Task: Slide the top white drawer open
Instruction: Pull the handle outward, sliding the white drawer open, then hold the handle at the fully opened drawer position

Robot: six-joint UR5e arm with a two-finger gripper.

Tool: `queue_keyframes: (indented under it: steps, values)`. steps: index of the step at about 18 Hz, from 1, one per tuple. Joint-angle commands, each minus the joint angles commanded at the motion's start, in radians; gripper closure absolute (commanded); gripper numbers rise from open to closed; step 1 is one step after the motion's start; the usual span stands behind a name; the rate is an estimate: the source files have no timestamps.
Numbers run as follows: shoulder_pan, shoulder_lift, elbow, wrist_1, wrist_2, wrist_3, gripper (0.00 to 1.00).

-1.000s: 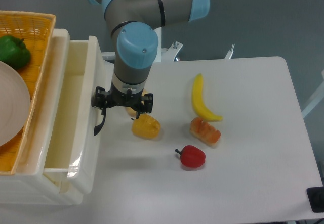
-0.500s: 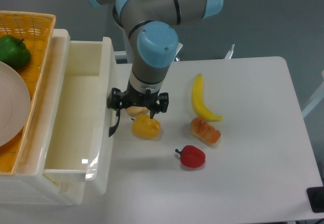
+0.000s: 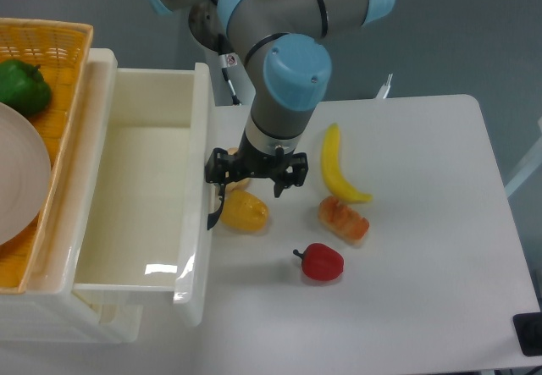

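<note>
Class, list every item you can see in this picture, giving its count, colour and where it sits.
top white drawer: 1, cream-white, pulled out at left, black handle
basket: 1, woven yellow, on cabinet top
green pepper: 1, in basket
plate: 1, white, in basket
banana: 1, yellow, table centre
yellow pepper: 1, beside drawer front
red pepper: 1, table front
orange pastry-like item: 1, below banana
table: 1, white
gripper: 1, black, at drawer handle

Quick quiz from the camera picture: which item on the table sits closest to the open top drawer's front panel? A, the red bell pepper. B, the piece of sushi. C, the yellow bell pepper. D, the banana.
C: the yellow bell pepper lies just right of the top white drawer front, below the hand, while the banana, sushi and red bell pepper lie farther right.
</note>
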Motion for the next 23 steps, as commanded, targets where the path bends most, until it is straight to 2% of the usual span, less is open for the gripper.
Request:
queue_keyframes:
  steps: [14,23]
  values:
    - [0.02,-0.006,0.0,-0.005,-0.008,0.003,0.0]
    - [0.049,-0.005,0.0,-0.014,-0.064,0.003,0.0]
